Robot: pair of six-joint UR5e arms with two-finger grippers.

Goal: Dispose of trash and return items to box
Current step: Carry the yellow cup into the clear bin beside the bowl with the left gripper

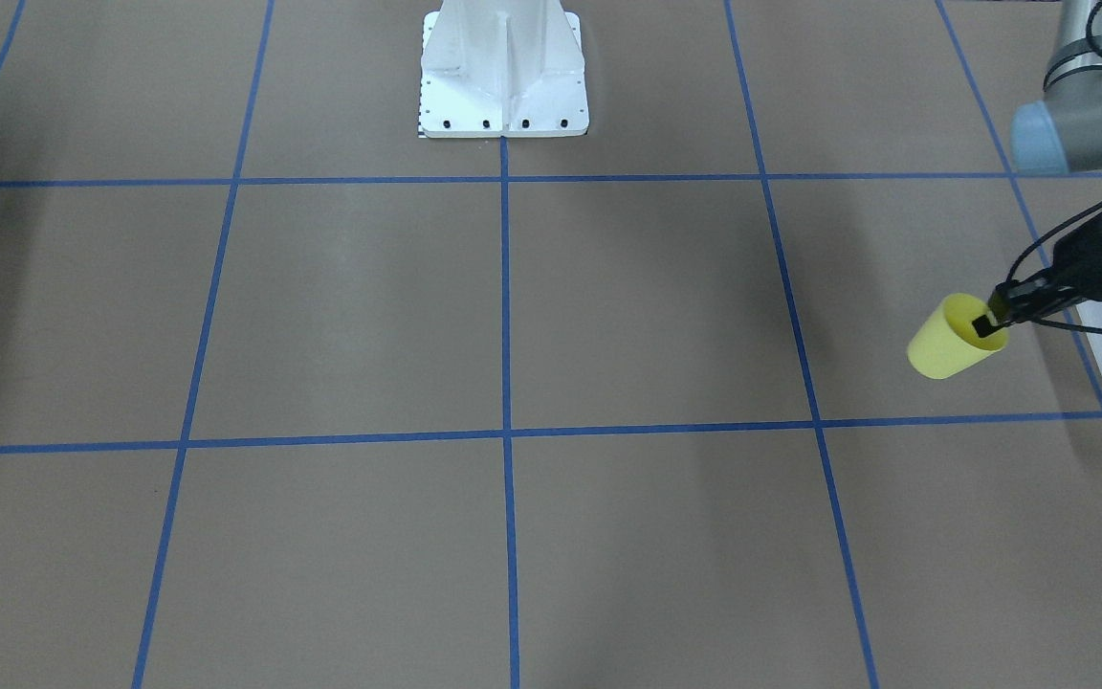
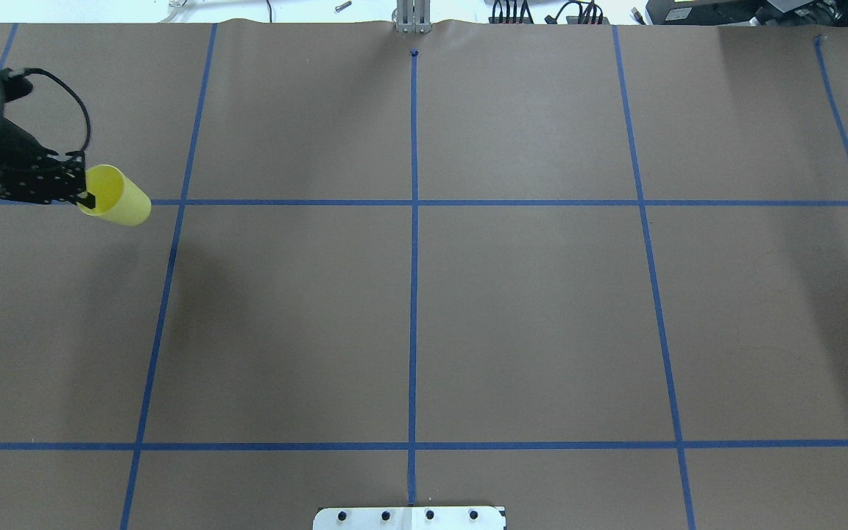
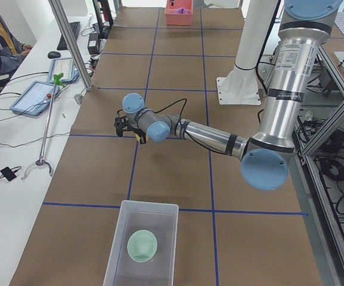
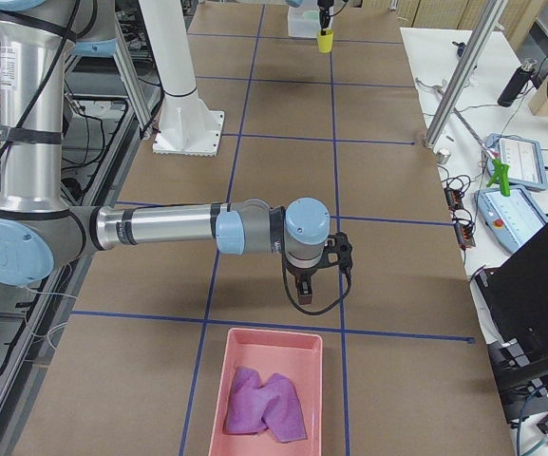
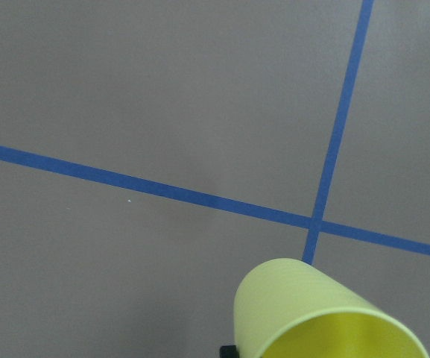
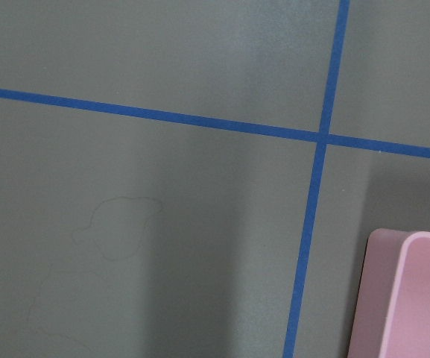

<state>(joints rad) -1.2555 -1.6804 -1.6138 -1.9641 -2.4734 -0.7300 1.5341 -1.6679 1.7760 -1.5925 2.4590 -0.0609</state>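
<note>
My left gripper [image 1: 991, 321] is shut on the rim of the yellow cup [image 1: 948, 340], one finger inside it. It holds the cup tilted, nearly on its side, above the table at the left end; both show in the overhead view [image 2: 85, 195] with the cup [image 2: 118, 197]. The cup fills the bottom of the left wrist view [image 5: 319, 313]. The translucent box [image 3: 113, 250] stands at the table's left end with the mint-green bowl [image 3: 142, 245] inside it. My right gripper [image 4: 304, 290] hangs above the table near the right end; it is open.
A pink tray [image 4: 237, 380] with a purple cloth [image 4: 266, 404] in it lies at the right end; its corner shows in the right wrist view [image 6: 408, 291]. The white robot base [image 1: 503, 72] stands at the table's robot side. Blue tape lines grid the brown surface.
</note>
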